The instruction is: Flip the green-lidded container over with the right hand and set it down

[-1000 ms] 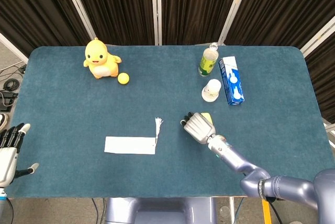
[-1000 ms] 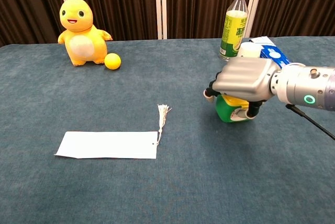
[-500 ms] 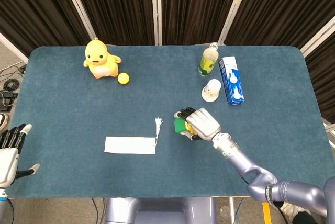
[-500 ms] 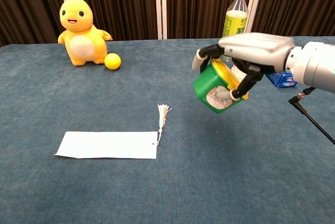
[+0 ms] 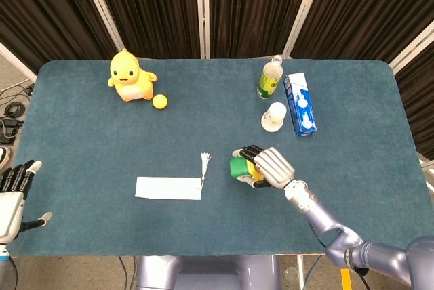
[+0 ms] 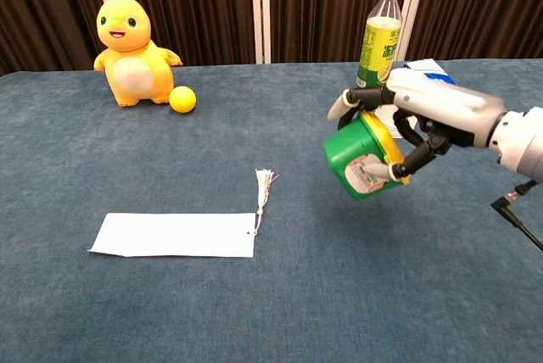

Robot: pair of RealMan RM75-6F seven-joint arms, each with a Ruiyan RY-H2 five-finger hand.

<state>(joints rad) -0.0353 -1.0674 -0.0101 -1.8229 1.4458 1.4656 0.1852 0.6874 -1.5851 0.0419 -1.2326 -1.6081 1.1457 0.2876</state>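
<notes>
The green-lidded container (image 6: pixel 361 164) is a small green and yellow tub. My right hand (image 6: pixel 424 121) grips it above the table, right of centre, and it is tilted with the green end facing down and to the left. In the head view the right hand (image 5: pixel 266 165) covers part of the tub. My left hand (image 5: pixel 12 195) hangs open off the table's left front corner, away from everything.
A white paper strip (image 6: pixel 176 234) with a tassel (image 6: pixel 265 185) lies left of the container. A yellow duck toy (image 6: pixel 131 41) and yellow ball (image 6: pixel 181 99) stand far left. A bottle (image 6: pixel 378 39), a white cup (image 5: pixel 274 115) and a blue box (image 5: pixel 299 103) stand behind the right hand.
The right hand lifted the container off the table and turned it, so the green end swung to face down-left. It has since dropped slightly and shifted right. The left hand stayed put.
</notes>
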